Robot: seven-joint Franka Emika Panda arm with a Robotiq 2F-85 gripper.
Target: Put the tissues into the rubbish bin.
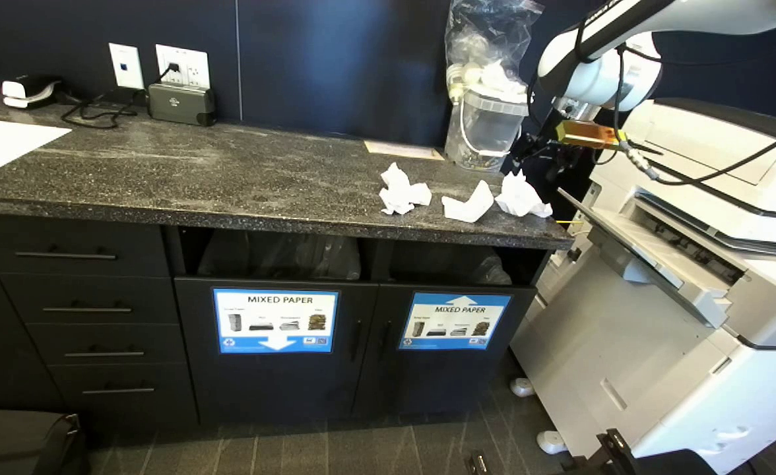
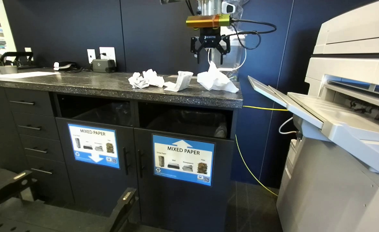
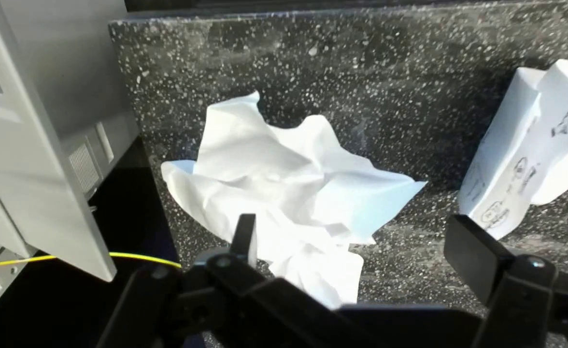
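Several crumpled white tissues lie on the dark speckled counter. The tissue nearest the printer also shows in an exterior view and large in the wrist view. A folded tissue is beside it, also at the right in the wrist view. More tissues lie farther along. My gripper is open and empty above the tissue nearest the printer; in the wrist view its fingers are wide apart. The dark lined bins sit inside the cabinet openings under the counter.
A clear bucket with a clear plastic bag stands at the wall behind the tissues. The printer and its tilted tray are beside the counter's end. Cabinet doors with "MIXED PAPER" signs are below the openings.
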